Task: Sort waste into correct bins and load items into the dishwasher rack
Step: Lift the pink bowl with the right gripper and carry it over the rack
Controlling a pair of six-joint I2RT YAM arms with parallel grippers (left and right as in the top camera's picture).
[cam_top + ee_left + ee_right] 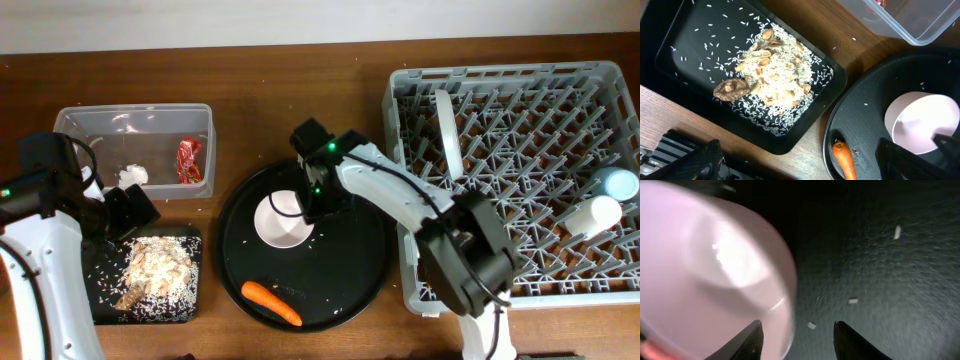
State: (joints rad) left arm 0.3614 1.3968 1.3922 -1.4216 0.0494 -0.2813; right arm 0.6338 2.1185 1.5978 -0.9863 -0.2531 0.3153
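The right gripper (797, 325) is reaching down at the white bowl (283, 222), and its jaws are standing partly apart, straddling the bowl's rim. One finger is sitting over the bowl's side and the other is waiting outside it with a sliver of dark tray showing between it and the rim, so it is not pinching anything as far as I can see. The bowl is sitting upright near the middle of the large round black tray (350, 280), with a few loose rice grains lying around it. An orange carrot (271, 303) is lying on the same tray nearer the front edge, apart from the bowl.

The left gripper (797, 147) is hanging spread wide with nothing between its fingers, above the far edge of the shallow black tray (110, 300). On that tray a heap of food scraps (155, 270) is lying, brown and beige pieces over scattered white rice.

Behind it the clear tub (130, 118) is standing on the wooden table (300, 70), holding the red wrapper (188, 160) and the white tissue wad (132, 176) side by side.

Off to the right, the grey dishwasher rack (410, 90) is holding a pale plate (448, 135) standing on edge among the pegs, and at its right side a white cup (590, 213) and a blue cup (615, 183) are lying close together.
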